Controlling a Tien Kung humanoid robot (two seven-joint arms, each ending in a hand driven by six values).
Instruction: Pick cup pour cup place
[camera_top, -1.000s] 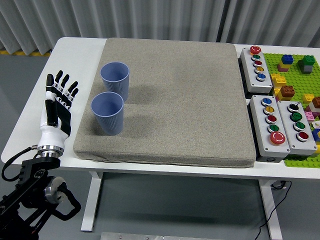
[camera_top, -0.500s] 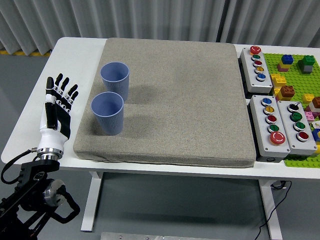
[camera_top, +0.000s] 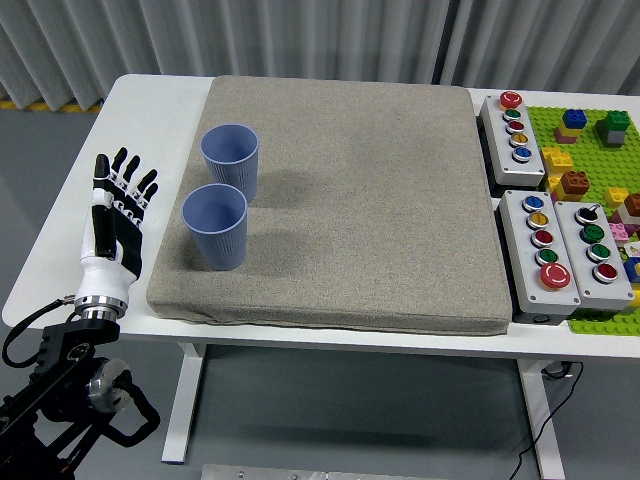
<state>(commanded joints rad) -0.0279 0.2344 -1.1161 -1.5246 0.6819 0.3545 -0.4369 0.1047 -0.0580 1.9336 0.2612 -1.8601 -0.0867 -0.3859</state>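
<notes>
Ribbed blue cups (camera_top: 214, 225), upright, open-topped

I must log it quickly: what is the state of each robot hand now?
Left hand: open, fingers spread, holding nothing, beside the two blue cups.
Right hand: not in view.

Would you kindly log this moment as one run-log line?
left hand: open, left of mat | cups: two, blue, upright on mat, untouched | right hand: not in view
</notes>
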